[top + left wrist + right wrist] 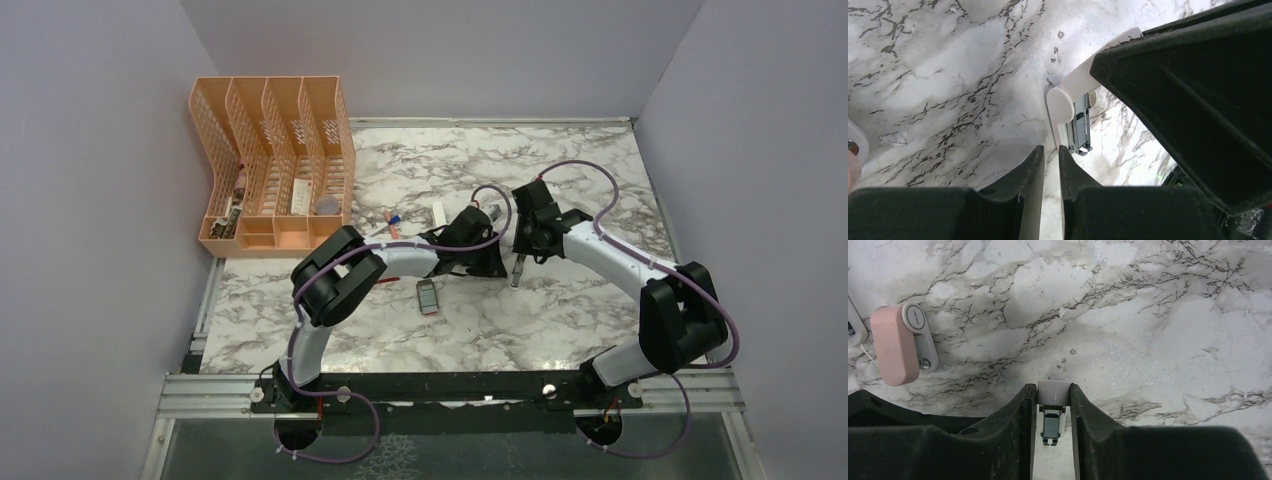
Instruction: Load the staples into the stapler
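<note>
The white stapler is clamped by its rounded end between my right gripper's fingers, and its silver inner rail hangs out open below. In the top view the stapler hangs from the right gripper above mid-table. My left gripper is closed to a thin slit with nothing seen between its fingers. It sits just beside the stapler, close to the rail's end. In the top view the left gripper is right next to the right one. Grey staple blocks show in a small open box in front of the left arm.
A short pink block with a white side lies on the marble. The small pinkish box of staples lies near the left arm. An orange pen with a blue cap and a small white piece lie behind. An orange file organizer stands at back left.
</note>
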Motion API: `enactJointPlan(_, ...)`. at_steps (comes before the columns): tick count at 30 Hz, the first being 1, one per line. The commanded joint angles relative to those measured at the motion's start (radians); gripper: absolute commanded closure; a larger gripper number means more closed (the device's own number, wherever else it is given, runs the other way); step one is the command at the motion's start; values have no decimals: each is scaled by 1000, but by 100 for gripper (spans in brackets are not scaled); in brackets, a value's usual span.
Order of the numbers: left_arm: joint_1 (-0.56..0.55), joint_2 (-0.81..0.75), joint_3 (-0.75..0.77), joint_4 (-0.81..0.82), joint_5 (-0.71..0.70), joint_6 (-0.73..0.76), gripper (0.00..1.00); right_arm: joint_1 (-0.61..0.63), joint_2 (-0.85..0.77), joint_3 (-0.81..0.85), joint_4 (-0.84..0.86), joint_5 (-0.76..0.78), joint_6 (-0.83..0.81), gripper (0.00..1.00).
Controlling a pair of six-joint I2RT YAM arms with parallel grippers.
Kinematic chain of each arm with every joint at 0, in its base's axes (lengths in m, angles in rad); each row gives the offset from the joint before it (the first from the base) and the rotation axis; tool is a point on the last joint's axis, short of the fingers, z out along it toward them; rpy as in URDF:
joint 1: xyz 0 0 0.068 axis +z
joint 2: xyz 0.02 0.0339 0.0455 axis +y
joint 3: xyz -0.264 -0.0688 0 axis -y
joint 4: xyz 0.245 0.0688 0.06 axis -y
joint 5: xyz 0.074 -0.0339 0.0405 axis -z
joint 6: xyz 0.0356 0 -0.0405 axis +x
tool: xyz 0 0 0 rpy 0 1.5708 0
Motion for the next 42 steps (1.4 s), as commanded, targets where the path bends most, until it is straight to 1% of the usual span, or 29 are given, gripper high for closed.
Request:
enactJointPlan(1, -4, 30, 20, 16, 52, 14, 81, -9, 13, 33, 39, 3, 13, 69)
enactJointPlan(3, -4, 37, 23, 23, 71, 14, 80, -9, 14, 35, 40, -1, 12, 69)
enactJointPlan(17, -4, 78, 58, 4, 90, 5, 79, -15, -1, 26, 55, -47, 16, 69)
enactJointPlan(21, -3, 79, 48, 4, 51, -17, 83, -15, -15, 14, 52, -68, 23, 70)
enactJointPlan(26, -4, 87, 46, 11, 32, -50, 89, -15, -40, -4, 36, -155, 22, 76)
enactJointPlan(30, -3, 94, 48, 12, 16, -65, 90, -12, -72, -48, 40, -199, 25, 77)
enactJointPlan(36, -4, 102, 65, 0, 6, -75, 90, 4, -130, -96, 26, -231, 26, 78)
enactJointPlan(42, -4, 109, 77, -9, 3, -77, 90, 25, -155, -141, 15, -245, 27, 78)
